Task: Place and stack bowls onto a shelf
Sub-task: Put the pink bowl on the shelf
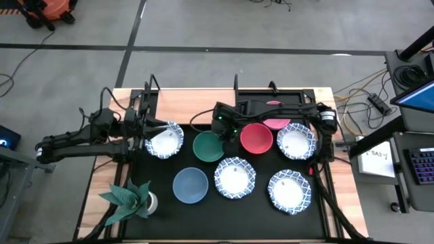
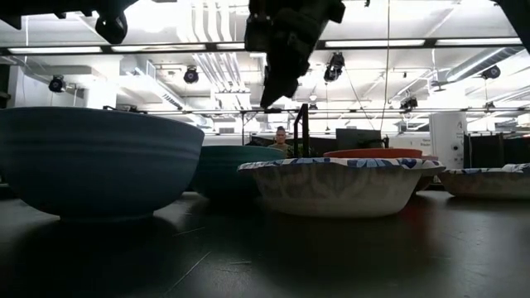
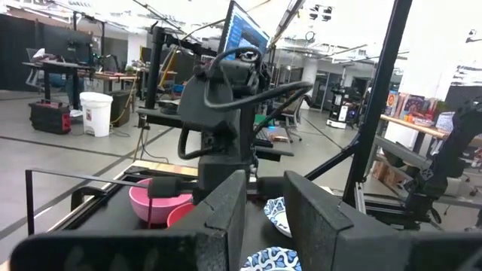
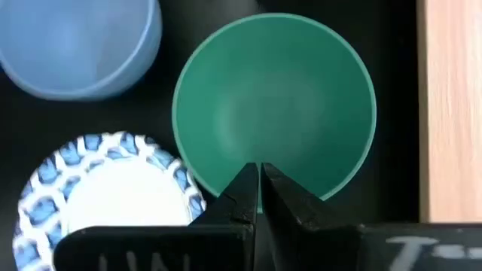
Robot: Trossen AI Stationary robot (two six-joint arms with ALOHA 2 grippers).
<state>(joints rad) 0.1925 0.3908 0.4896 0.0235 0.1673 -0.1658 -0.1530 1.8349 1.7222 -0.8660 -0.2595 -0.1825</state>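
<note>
On the black mat, a green bowl [image 1: 208, 146] [image 4: 275, 105] sits below my right gripper [image 4: 260, 177] [image 2: 269, 101]. That gripper is shut, slants down, and hangs well above the bowl's rim. Around the green bowl stand a red bowl [image 1: 256, 137], a pink bowl [image 1: 276, 123] half under the right arm, a blue bowl [image 1: 190, 185] and white blue-patterned bowls [image 1: 234, 177] [image 1: 296, 141] [image 1: 289, 191]. My left gripper [image 1: 149, 130] [image 3: 265, 188] is open and level, high beside another patterned bowl [image 1: 165, 140]. The shelf board [image 1: 193, 103], with thin black posts, lies at the far edge.
A green leafy plant [image 1: 129, 196] in a small pot stands at the mat's near left corner. The right arm [image 1: 271, 108] stretches along the far side over the pink bowl. Bare wood strips [image 1: 342, 169] run along both sides of the mat [image 1: 230, 210].
</note>
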